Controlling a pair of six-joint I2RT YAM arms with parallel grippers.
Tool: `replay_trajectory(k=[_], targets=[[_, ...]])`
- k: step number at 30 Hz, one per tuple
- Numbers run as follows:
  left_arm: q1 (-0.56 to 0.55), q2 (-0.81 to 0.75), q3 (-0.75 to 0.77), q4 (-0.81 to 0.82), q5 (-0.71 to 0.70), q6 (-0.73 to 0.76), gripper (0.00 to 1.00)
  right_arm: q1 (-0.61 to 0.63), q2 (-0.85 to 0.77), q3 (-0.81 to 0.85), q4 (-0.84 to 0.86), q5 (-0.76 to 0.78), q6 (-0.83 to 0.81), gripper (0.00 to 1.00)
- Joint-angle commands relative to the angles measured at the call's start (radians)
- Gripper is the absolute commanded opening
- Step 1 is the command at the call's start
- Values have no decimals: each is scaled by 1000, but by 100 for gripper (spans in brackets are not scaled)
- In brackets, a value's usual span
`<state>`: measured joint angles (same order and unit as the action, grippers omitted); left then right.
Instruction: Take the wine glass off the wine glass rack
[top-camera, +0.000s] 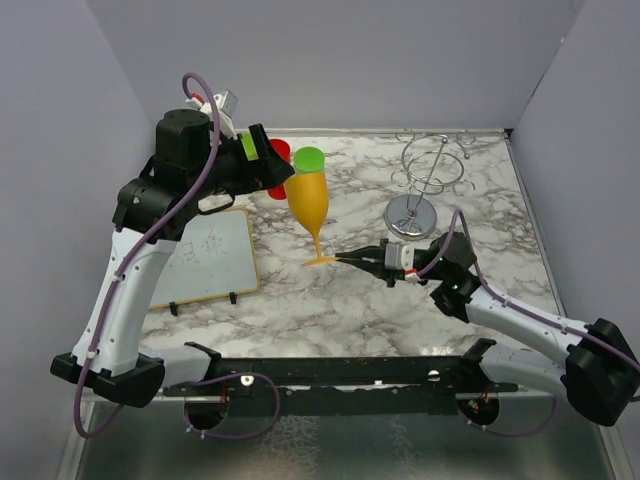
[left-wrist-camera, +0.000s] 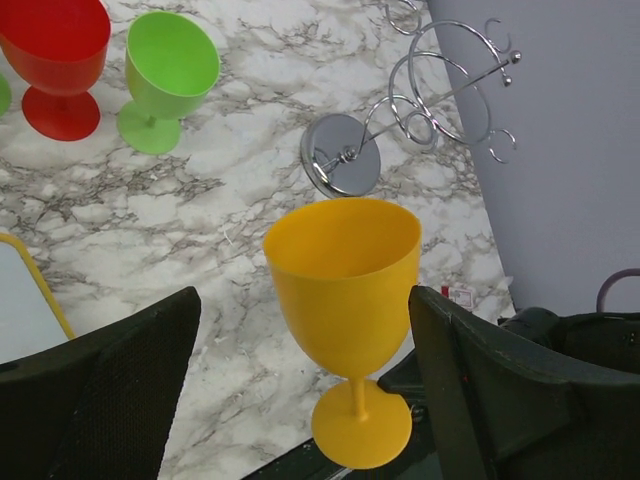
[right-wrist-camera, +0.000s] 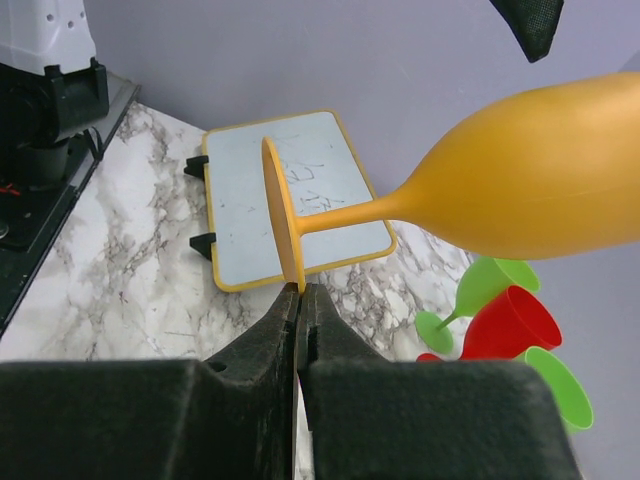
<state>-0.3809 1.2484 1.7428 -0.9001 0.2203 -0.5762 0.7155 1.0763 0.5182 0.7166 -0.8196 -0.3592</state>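
The orange wine glass (top-camera: 309, 200) is on its side and off the rack, over the middle of the table. My right gripper (top-camera: 341, 260) is shut on the rim of its foot (right-wrist-camera: 279, 215), with its bowl (right-wrist-camera: 530, 170) stretching away. My left gripper (left-wrist-camera: 305, 300) is open, its jaws wide on either side of the bowl (left-wrist-camera: 345, 280). The right finger (left-wrist-camera: 450, 360) is close against the bowl and the left finger (left-wrist-camera: 120, 380) stands well apart. The silver wire wine glass rack (top-camera: 432, 168) stands empty at the back right, and it also shows in the left wrist view (left-wrist-camera: 440, 95).
A red glass (left-wrist-camera: 60, 60) and a green glass (left-wrist-camera: 165, 75) stand at the back, behind the orange one. A small yellow-framed whiteboard (top-camera: 208, 258) lies at the left. Grey walls close in the table on the left, back and right.
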Motion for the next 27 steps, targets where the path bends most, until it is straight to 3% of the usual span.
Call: replay_trajectory(k=[1, 3, 14, 21, 27], targets=[[5, -11, 6, -2, 143, 75, 92, 12, -21, 2, -33, 53, -84, 1], [4, -5, -19, -3, 221, 104, 98, 14, -25, 5, -41, 55, -100, 1], [-6, -29, -192, 76, 377, 102, 99, 23, -24, 22, -88, 75, -150, 1], [-13, -3, -218, 111, 315, 29, 99, 29, -32, 27, -108, 76, -168, 1], [-33, 34, -211, 113, 347, 8, 99, 36, -33, 34, -129, 79, -186, 1]])
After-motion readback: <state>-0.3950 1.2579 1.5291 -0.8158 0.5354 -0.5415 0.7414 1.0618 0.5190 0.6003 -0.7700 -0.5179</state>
